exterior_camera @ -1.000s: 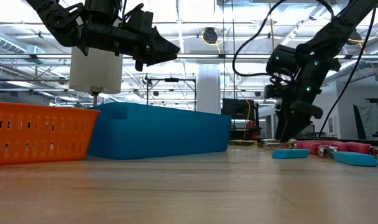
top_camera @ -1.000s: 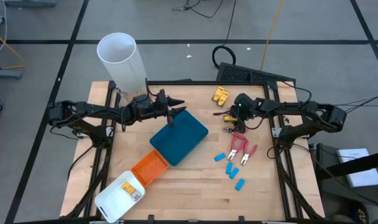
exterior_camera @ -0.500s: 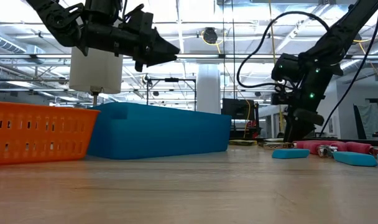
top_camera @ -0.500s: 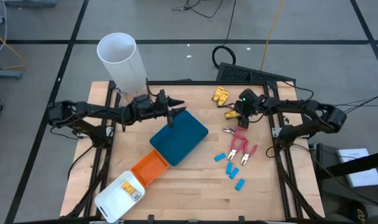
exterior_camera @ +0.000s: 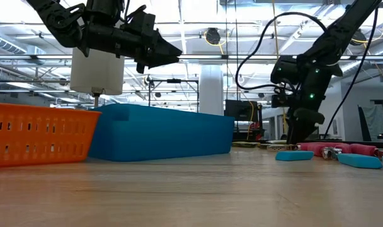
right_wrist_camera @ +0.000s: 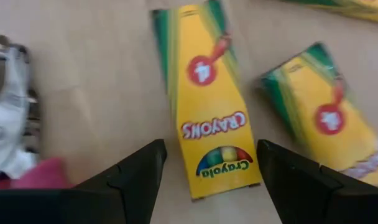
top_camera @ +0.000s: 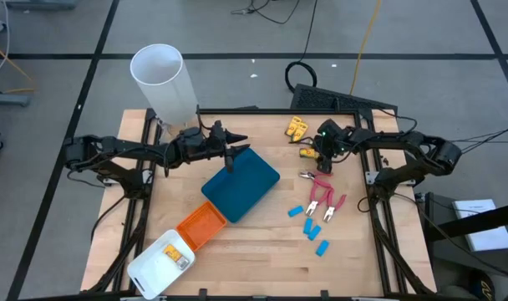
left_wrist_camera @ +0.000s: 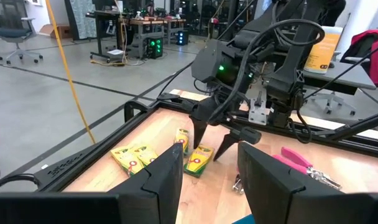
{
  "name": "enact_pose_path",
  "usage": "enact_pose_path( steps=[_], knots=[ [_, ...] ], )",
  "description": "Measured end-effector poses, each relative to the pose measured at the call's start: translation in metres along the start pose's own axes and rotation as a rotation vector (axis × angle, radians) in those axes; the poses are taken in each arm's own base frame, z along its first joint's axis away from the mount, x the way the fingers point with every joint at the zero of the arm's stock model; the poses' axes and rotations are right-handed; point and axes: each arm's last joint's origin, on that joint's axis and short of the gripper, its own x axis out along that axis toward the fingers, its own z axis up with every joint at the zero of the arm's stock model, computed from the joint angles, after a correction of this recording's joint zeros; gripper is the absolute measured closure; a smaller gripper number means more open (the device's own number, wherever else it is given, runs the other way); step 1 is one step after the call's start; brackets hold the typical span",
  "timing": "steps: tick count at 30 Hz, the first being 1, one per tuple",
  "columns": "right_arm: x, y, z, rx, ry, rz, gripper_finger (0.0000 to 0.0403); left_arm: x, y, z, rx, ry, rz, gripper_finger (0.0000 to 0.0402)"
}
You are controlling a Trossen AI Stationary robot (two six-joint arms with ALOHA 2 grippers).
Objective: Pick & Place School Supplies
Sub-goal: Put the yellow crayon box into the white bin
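Right hand point(top_camera: 323, 157) shifts back over crayon box point(right_wrist_camera: 209, 106), fingers wide, box's long axis running between them.

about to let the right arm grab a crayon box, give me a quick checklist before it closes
1. Right gripper open: ok, its fingers stand apart.
2. Crayon box between the fingers: ok, it lies flat and in line with the gap.
3. Neighbouring crayon box apart from the target: ok, bare wood shows between them.
4. Pink-handled pliers out of the way: ok, they lie nearer the table's front.
5. Gripper low enough to grip: ok, its fingertips are close to the table top.
6. Left gripper out of the way: ok, above the teal tray.
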Motion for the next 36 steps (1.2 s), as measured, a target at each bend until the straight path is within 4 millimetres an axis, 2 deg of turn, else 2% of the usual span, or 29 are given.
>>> enact_pose_path(
  steps=[6,11,19,36],
  knots=[
    [0.0,0.009,0.001,0.011,-0.003,0.062,0.015,0.0,0.0,0.0,0.004,0.002,0.0,0.0245],
    [0.0,0.012,0.006,-0.065,-0.031,0.001,0.015,0.0,0.0,0.0,0.005,0.003,0.0,0.0245],
    [0.0,0.011,0.01,-0.052,-0.07,-0.019,0.0151,0.0,0.0,-0.001,0.008,0.006,0.0,0.0245],
    [0.0,0.01,0.013,0.05,-0.102,-0.032,0.0234,0.0,0.0,-0.001,-0.006,0.005,0.0,0.0245]
  ],
)
